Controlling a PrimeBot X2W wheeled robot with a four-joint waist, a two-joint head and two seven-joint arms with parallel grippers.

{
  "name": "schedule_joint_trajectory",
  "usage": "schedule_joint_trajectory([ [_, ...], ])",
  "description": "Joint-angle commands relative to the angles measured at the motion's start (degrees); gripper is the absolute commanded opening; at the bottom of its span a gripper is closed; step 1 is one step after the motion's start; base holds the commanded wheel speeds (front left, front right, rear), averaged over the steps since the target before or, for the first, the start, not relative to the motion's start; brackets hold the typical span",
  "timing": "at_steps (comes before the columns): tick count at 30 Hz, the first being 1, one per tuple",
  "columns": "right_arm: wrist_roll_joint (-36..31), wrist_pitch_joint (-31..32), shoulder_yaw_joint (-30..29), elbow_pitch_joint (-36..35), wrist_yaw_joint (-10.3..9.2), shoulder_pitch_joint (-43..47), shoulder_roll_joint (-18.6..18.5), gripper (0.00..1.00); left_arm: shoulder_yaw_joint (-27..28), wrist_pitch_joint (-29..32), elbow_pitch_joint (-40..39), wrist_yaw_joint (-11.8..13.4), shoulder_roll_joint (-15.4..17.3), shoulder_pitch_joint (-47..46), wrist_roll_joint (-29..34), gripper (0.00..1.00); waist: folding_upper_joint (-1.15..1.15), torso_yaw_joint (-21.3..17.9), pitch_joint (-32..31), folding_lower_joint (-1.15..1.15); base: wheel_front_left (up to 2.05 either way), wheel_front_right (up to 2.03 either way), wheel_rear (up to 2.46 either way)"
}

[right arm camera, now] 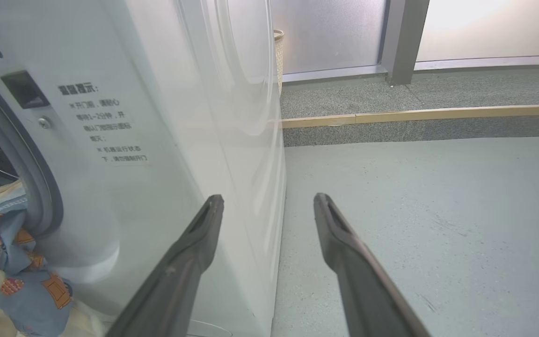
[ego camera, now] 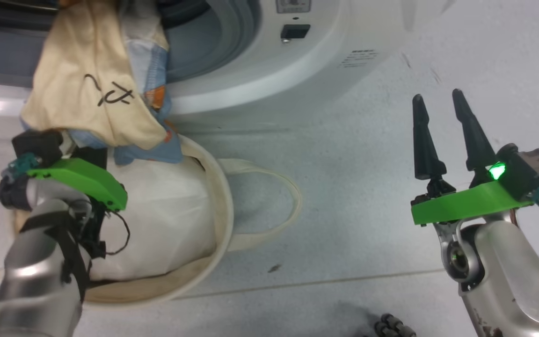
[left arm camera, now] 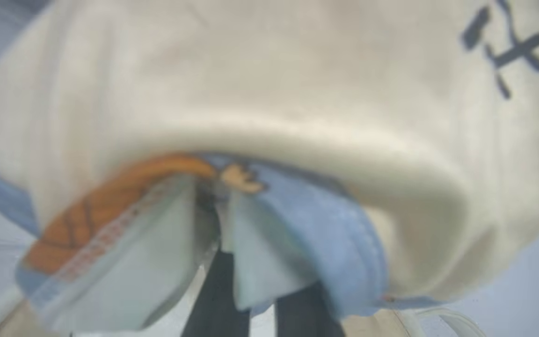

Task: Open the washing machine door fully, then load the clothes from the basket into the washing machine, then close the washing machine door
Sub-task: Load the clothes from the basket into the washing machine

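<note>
The clothes, cream-beige cloth with black marks over light blue printed fabric, hang at the upper left in front of the washing machine. They drape over my left gripper, which is shut on the blue fabric. Its fingertips are covered by the cloth. The machine's mouth is uncovered; the washing machine door is hidden from me. Below stands the empty basket with its plain white lining. My right gripper hovers open and empty over the floor, beside the machine's front corner. Clothes also show at the mouth.
One loop handle of the basket lies on the grey floor toward the middle. A step with a wooden edge and a woven bin stand behind the machine. A small dark object lies at the bottom edge.
</note>
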Motion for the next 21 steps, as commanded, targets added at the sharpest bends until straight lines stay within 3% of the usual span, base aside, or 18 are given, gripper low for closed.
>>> schedule_joint_trajectory([
  [1, 0.49, -0.7, 1.14, -1.09, 0.03, 1.24, 0.46, 1.0, 2.08, -0.68, -3.25, -0.28, 1.26, 1.69, 1.28, 0.0, 0.0, 1.49, -1.84, 0.0, 0.0, 0.0, 0.0],
  [11, 2.43, -0.7, 1.51, 1.99, 0.03, 3.79, 1.36, 1.0, 5.95, -0.68, -15.15, -1.2, -1.19, 7.42, 5.6, 0.0, 0.0, 4.9, -10.06, 0.0, 0.0, 0.0, 0.0],
  [21, 3.17, -0.7, 2.48, 2.32, 0.03, 4.47, 1.63, 1.0, 4.82, -0.68, -11.97, -1.38, -1.52, -0.24, 6.18, 0.0, 0.0, 4.36, -10.14, 0.0, 0.0, 0.0, 0.0],
])
